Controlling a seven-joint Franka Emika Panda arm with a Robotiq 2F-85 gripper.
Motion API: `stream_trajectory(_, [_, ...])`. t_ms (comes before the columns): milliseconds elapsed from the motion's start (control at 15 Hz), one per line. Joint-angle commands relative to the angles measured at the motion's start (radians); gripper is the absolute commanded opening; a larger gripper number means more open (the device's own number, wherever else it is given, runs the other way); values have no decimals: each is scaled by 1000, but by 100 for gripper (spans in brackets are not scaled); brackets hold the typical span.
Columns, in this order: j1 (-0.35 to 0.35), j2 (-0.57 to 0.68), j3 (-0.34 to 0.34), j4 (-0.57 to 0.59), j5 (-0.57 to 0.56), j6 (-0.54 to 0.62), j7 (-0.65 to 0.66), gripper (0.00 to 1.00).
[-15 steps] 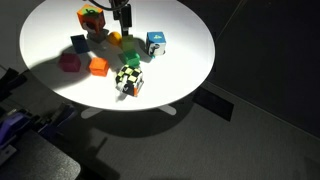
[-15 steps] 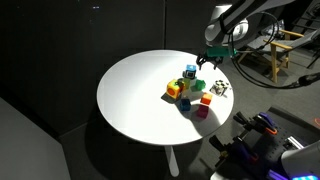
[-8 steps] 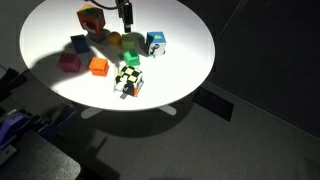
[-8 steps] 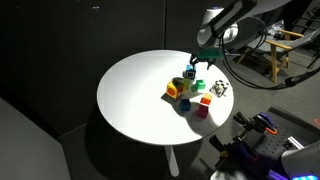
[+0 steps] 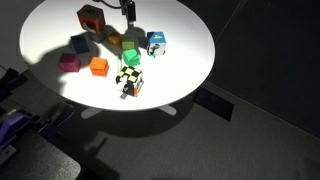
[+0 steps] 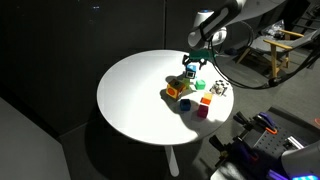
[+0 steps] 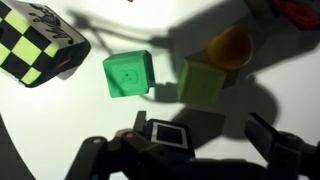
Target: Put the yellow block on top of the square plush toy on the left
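Note:
The yellow block (image 7: 200,82) is a lime cube on the white table (image 7: 40,130). In the wrist view it lies just beyond the gap between my open fingers. It also shows in an exterior view (image 5: 128,43), beside the orange ball (image 5: 113,39). The square plush toy (image 5: 90,17) is orange-red and stands at the far left of the cluster, with nothing on top. My gripper (image 7: 205,135) is open and empty and hovers above the blocks in both exterior views (image 5: 127,12) (image 6: 193,62).
Around the yellow block are a green block (image 7: 128,75), a checkered cube (image 7: 35,45), the orange ball (image 7: 230,47), a blue-and-white cube (image 5: 156,42), a dark blue block (image 5: 78,43), an orange block (image 5: 98,67) and a magenta block (image 5: 69,62).
My gripper has moved sideways over the cluster and slightly lower, staying open. None of the blocks has moved.

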Motion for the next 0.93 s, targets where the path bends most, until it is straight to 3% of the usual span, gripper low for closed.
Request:
stream_trajectory(0, [3,80,6,114,30,-57,15,100])
stream_trajectory(867, [-21,268,10,337,94,-206,40,100])
